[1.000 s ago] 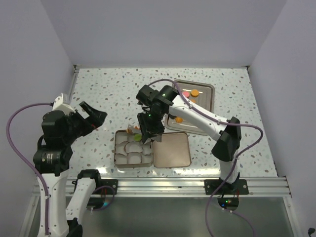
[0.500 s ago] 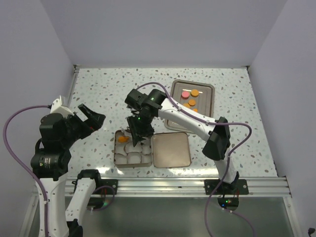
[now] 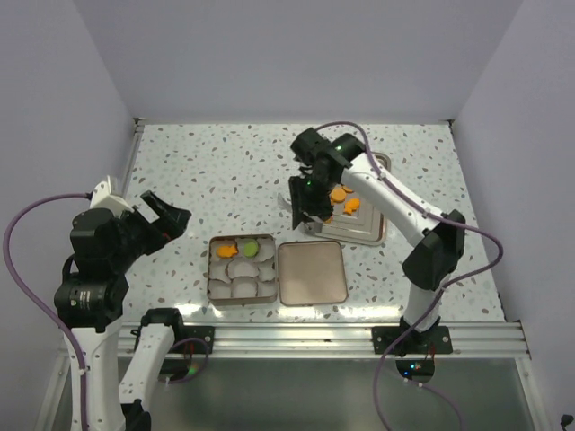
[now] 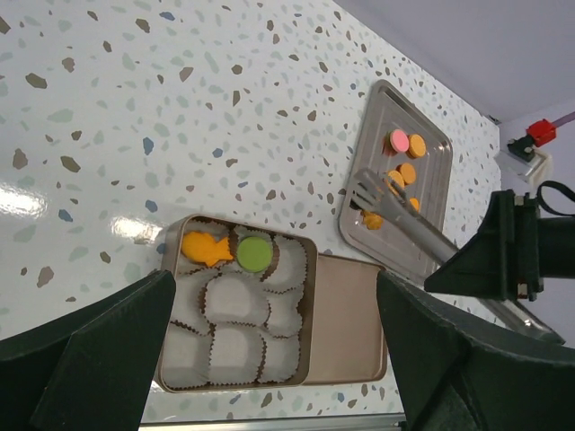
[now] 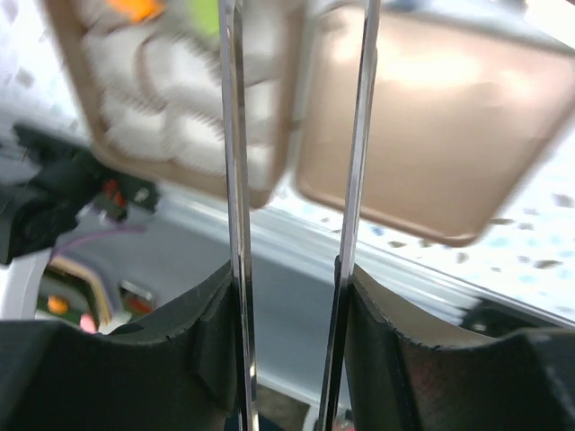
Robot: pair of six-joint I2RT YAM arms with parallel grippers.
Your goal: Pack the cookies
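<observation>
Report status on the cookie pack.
Left gripper open, off to the side. Right gripper shut on tongs over tray. Two cookies in tin, rest on tray. No obstruction seen.

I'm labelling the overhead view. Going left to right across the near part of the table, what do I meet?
From the left: left gripper → orange cookie → green cookie → lid.

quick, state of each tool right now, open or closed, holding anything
left tool: open, holding nothing
right tool: closed on the tongs
</observation>
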